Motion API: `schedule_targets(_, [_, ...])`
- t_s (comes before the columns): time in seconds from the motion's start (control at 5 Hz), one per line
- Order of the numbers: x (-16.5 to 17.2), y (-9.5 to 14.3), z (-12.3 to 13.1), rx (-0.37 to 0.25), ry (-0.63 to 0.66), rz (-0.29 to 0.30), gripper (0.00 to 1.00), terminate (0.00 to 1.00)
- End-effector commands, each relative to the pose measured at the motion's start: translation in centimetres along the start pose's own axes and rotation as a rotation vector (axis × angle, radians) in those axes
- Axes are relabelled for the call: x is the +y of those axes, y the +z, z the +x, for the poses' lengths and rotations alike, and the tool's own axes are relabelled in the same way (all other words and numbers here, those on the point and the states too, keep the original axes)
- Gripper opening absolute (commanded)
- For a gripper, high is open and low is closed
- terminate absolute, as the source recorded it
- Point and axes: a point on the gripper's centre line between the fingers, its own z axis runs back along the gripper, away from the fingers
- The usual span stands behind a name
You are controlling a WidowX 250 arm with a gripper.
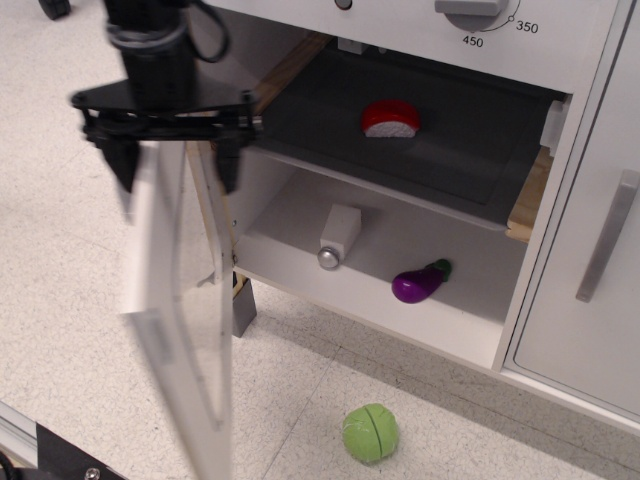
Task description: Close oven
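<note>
Oven door (178, 310) hangs from its hinge edge on the left of the white toy oven (400, 190), standing roughly edge-on to the camera and blurred, so it reads as partway through its swing and well short of shut. Behind it the cavity is open: a dark grey tray shelf (400, 150) carries a red-and-white toy food piece (390, 118), and on the white floor below lie a small white block with a metal end (338, 236) and a purple toy eggplant (420, 281). None of these seems to stick out past the front edge, so they should not block the door.

To finish the step well, the push should probably stay on the outer face of the door near its free top corner and follow the arc around the hinge, not drive straight in. The pressure would best carry on until the panel sits flush against the frame under the numbered dial (478, 12).

The claw (170, 165) is spread wide, its two dark fingers (226, 160) pointing down on either side of the door's top edge. It pinches nothing; whether a finger actually touches the panel cannot be told through the blur. A green toy ball (370, 432) rests on the speckled floor (60, 250) in front, clear of the door's path as far as can be judged.
</note>
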Motion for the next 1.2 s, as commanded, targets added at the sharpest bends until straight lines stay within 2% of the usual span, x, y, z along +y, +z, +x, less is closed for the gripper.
schedule_targets(0.0, [-5.6, 0.8, 2.0, -0.034, 0.223, -0.109, 1.00, 0.00])
schedule_targets(0.2, [-8.2, 0.5, 3.1, -0.028, 0.321, -0.126, 1.00, 0.00])
schedule_targets(0.6, [-12.3, 0.7, 4.2, -0.042, 0.409, -0.131, 1.00, 0.00])
schedule_targets(0.8, [-12.8, 1.4, 4.0, -0.015, 0.397, -0.141, 1.00, 0.00])
schedule_targets(1.0, [-11.6, 4.2, 2.9, -0.055, 0.364, -0.176, 1.00, 0.00])
